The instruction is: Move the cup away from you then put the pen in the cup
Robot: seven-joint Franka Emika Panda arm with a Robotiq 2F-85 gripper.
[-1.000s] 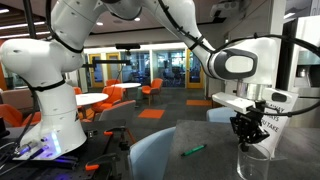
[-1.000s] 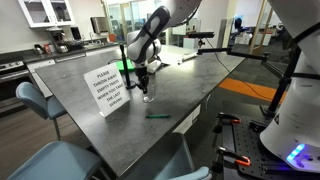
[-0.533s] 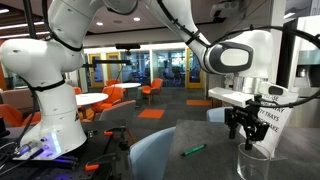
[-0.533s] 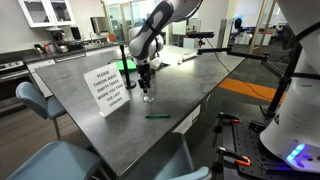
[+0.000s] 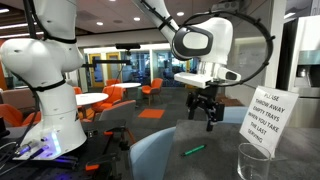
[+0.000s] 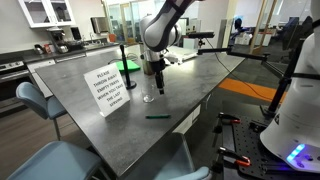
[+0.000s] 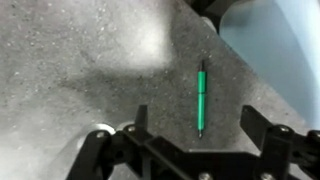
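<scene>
The clear cup [image 5: 256, 160] stands upright on the grey table beside the white sign, faint in an exterior view [image 6: 148, 96]. A thin green pen [image 5: 193, 151] lies flat near the table's front edge [image 6: 156, 115]. My gripper [image 5: 207, 118] hangs in the air above the table, apart from the cup and roughly over the pen [image 6: 158, 88]. In the wrist view the pen [image 7: 201, 98] lies lengthwise just ahead of the gap of my gripper [image 7: 195, 125]. The jaws stand wide open with nothing between them.
A white printed sign [image 5: 265, 115] stands right behind the cup [image 6: 105, 88]. Blue-grey chairs [image 6: 30, 100] sit at the table's sides. The table edge [image 6: 185, 112] runs close to the pen. My own base [image 5: 50, 110] stands beside the table.
The gripper has opened and let go of the cup. It then rose and swung away from the cup to above the pen. The cup stays by the sign.
</scene>
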